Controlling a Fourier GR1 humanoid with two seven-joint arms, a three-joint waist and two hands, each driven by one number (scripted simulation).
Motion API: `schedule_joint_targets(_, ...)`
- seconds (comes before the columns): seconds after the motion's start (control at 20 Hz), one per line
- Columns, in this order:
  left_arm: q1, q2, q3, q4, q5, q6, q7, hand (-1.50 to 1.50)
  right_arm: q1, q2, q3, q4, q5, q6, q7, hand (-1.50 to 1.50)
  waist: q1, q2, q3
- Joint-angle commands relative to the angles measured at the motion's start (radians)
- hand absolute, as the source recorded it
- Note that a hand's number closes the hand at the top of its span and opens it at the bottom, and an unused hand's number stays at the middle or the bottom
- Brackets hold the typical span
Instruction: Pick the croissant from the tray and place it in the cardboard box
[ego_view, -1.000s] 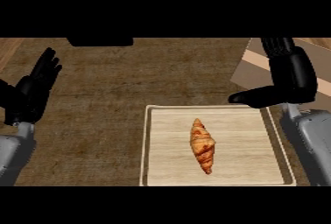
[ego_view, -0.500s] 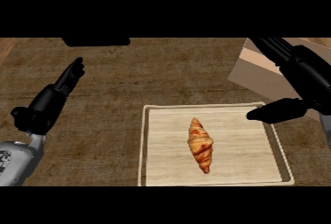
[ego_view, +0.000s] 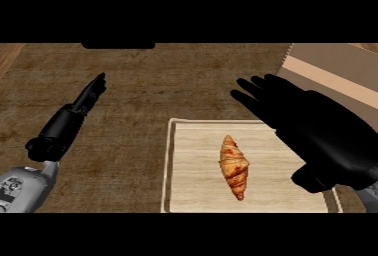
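The croissant (ego_view: 234, 167) lies mid-tray (ego_view: 193, 200), long axis running near-to-far, just left of the right robot hand (ego_view: 314, 130), which hovers spread wide and empty, far nearer than the straight-fingered left robot hand (ego_view: 77, 112) over the worktop (ego_view: 162, 85).

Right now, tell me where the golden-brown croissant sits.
In the head view, the golden-brown croissant lies on the pale wooden tray, right of centre, just left of the black right hand.

My right hand (ego_view: 317, 132) — big in view, palm down, fingers straight and spread toward upper left. My left hand (ego_view: 74, 115) at the left side — edge-on, fingers straight, pointing up; grey forearm below it
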Motion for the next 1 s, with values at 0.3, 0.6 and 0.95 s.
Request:
schedule_joint_targets(0.3, -0.037, -0.026, -0.002, 0.023, -0.023, -0.021, 0.003, 0.0, -0.166, 0.3, 0.261, 0.0, -0.036, 0.38, 0.539, -1.5, 0.01, 0.005, 0.002)
schedule_joint_targets(0.6, 0.023, -0.036, 0.004, 0.02, -0.039, -0.008, -0.041, 0.0, -0.181, 0.437, 0.318, 0.123, -0.067, 0.415, 0.696, -1.5, 0.005, 0.003, 0.002)
schedule_joint_targets(0.95, 0.017, -0.027, 0.034, -0.009, -0.03, -0.019, -0.015, 0.0, -0.134, 0.57, 0.39, 0.21, -0.043, 0.373, 0.812, -1.5, -0.001, 0.003, 0.004)
